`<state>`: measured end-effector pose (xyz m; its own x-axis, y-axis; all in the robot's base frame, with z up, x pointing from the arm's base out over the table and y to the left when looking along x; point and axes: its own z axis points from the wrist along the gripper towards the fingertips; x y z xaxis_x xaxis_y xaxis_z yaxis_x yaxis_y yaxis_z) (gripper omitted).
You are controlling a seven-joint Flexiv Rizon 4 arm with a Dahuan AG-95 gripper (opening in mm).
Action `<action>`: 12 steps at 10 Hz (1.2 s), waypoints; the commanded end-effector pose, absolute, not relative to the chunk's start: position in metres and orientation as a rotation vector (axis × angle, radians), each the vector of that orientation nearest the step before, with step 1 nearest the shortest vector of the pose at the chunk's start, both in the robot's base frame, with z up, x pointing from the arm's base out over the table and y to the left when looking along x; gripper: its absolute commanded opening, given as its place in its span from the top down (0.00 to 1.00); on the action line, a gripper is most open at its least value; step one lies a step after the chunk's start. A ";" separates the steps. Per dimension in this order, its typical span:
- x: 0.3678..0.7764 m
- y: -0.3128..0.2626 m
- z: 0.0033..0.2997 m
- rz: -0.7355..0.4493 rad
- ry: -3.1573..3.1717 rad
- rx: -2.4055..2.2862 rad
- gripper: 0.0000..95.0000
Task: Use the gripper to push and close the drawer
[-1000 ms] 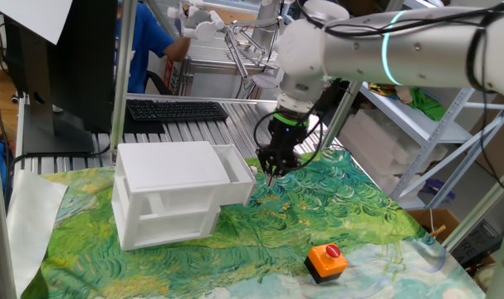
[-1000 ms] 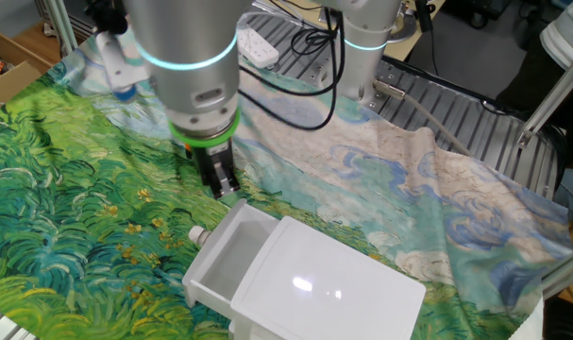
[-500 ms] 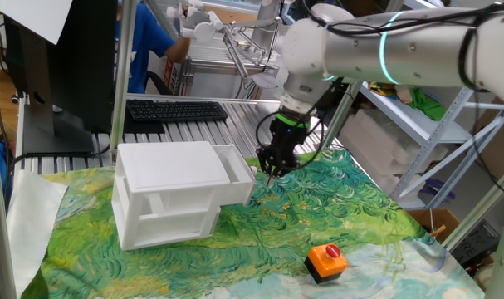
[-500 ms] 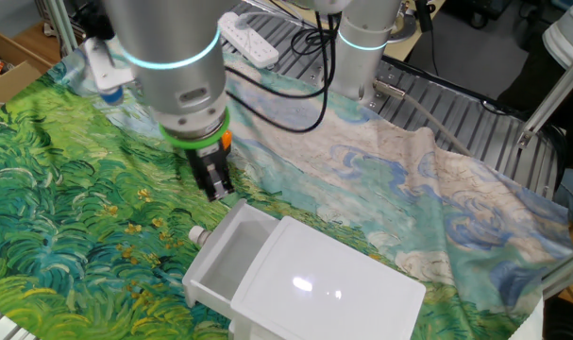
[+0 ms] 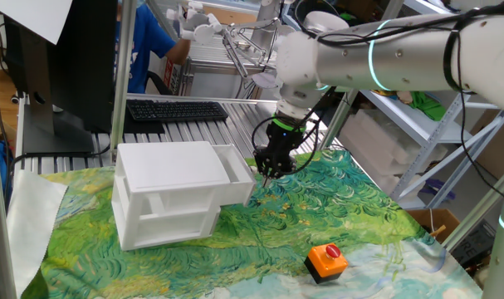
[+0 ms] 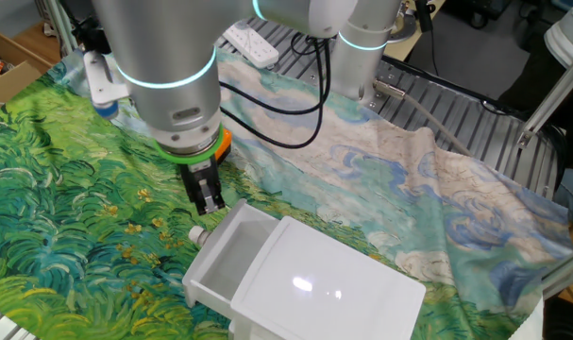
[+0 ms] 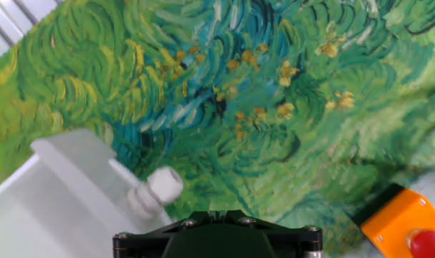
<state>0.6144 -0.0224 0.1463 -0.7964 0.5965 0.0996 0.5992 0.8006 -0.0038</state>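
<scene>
Drawer point(image 6: 231, 260) pulled partway out of the white cabinet point(image 5: 164, 191), lower centre of the other fixed view, with its small round knob point(image 6: 199, 235) on the front face pointing to the left of that frame. In one fixed view, seen as the upper compartment jutting rightward at mid-frame.

Gripper point(image 6: 208, 195) now hanging just above and slightly right of the knob, fingers pointing down toward the green painted cloth point(image 6: 69, 189). Shifted over the last second: further left and lower in the other fixed view, nearer the knob than a second ago; in one fixed view, arm leaned further in toward the drawer front, with the gripper point(image 5: 270, 166) close beside it. No contact visible yet; a narrow gap between tool and drawer front.

Fingers apparently pressed together with nothing between them, judging by the single narrow black tip in the other fixed view; hand view shows only the black base at the bottom edge, knob point(image 7: 154, 192) just above it, orange button box point(image 7: 403, 226) at lower right.

Likely meaning: alignment in front of the drawer nearly done, push not yet begun, drawer as far out as before.
</scene>
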 end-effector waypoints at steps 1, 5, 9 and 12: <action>0.620 -0.023 0.148 -0.041 -2.880 -0.970 1.00; 0.621 -0.019 0.156 -0.049 -2.868 -0.989 1.00; 0.618 -0.013 0.155 -0.041 -2.874 -0.991 1.00; 0.621 -0.013 0.151 0.001 -2.910 -0.948 1.00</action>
